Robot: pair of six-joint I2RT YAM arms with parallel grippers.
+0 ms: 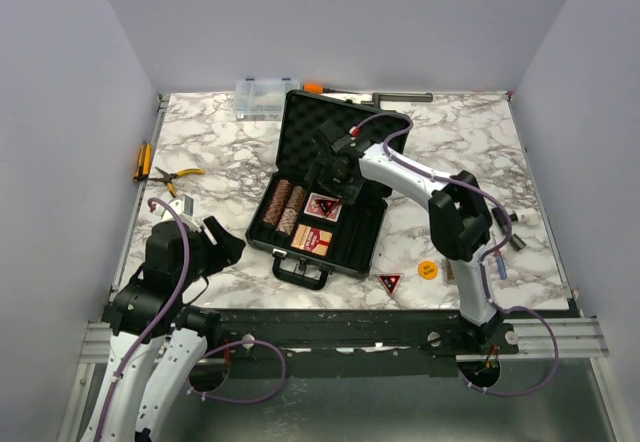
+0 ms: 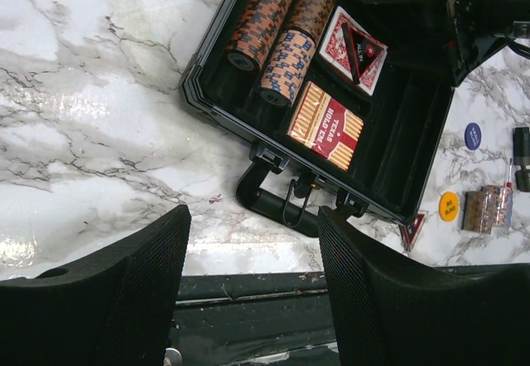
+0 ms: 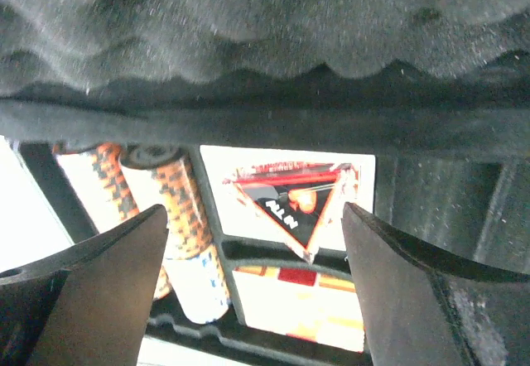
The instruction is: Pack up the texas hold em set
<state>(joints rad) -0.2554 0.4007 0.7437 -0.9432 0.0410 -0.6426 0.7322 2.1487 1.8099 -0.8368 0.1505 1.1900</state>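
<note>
Black case point(image 1: 362, 232) is lying open at mid-table, holding two chip stacks point(image 1: 283, 207) and two red card decks point(image 1: 313, 239) (a triangular token point(image 3: 294, 204) is sitting on the far deck). Right gripper point(image 3: 255, 213) is hovering over that token, fingers spread, empty. Left gripper point(image 2: 252, 217) is idling near-left, likewise spread. Round token point(image 1: 428, 269) is lying outside the case.

A robot lab cell: plain grey walls point(image 1: 350, 22) enclose a marble-patterned table point(image 1: 220, 152).

1. Counter point(image 2: 99, 117): glossy, smooth, marble-patterned surface.
2. Case point(image 2: 406, 126): matt black hard plastic.
3. Foam point(image 3: 248, 26) in lid: grey, soft, rippled.
4. Left tool point(image 2: 252, 213) pads point(image 2: 141, 283): matt black, finely dimpled.
</note>
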